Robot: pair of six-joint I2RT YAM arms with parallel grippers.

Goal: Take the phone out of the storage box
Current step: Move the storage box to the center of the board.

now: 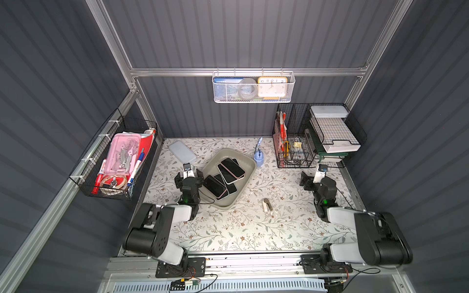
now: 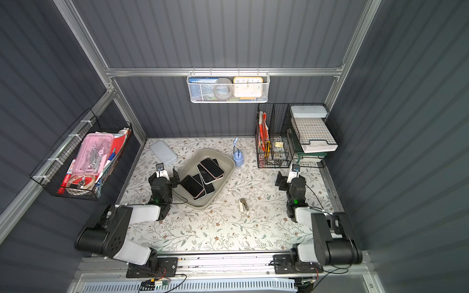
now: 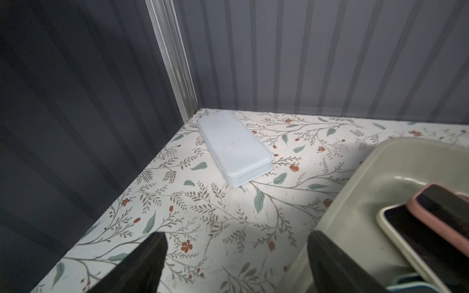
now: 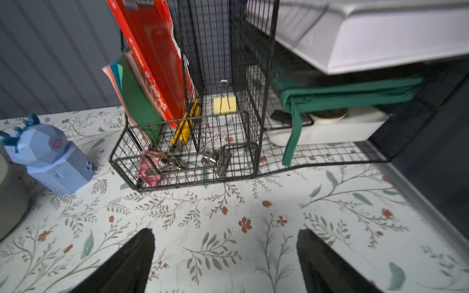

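Note:
The storage box (image 1: pixel 224 154) (image 2: pixel 203 154) is a grey-beige tub standing slantwise mid-table, and several black-screened phones lie overlapping in it. One phone (image 1: pixel 232 169) tops the far pile and another phone (image 1: pixel 215 186) lies at the near-left end. My left gripper (image 1: pixel 189 175) (image 2: pixel 163 175) hovers open at the tub's left edge. In the left wrist view the left gripper (image 3: pixel 237 243) has only tablecloth between its fingers, with one finger (image 3: pixel 330 258) at the tub's rim (image 3: pixel 355 200). A pink-cased phone (image 3: pixel 444 210) rests on a cream-cased one. My right gripper (image 1: pixel 314 177) (image 4: pixel 225 243) stands open and empty at the far right.
A pale-blue flat case (image 1: pixel 182 151) lies in the back left corner. A blue figurine (image 1: pixel 258 157) stands at the tub's back right corner and a small stapler (image 1: pixel 267 205) lies in front of it. Black wire racks (image 1: pixel 294 142) fill the back right. A wire basket (image 1: pixel 114 162) hangs on the left wall.

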